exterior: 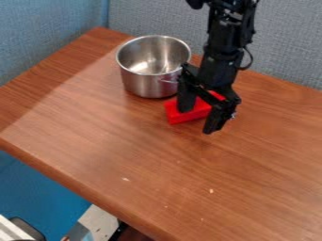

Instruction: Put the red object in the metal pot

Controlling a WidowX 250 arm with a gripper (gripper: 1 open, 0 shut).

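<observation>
Counts of visible objects on the wooden tabletop (138, 169).
One metal pot (153, 66) and one red block (189, 110) are present (the block partly hidden), together with one black robot arm (228, 42) above the surface.

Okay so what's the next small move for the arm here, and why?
Probably lift the jaws a little and shift them back to straddle the red block: they look open, but without the block between the fingers yet, and the block still has to go into the metal pot beside it.
</observation>
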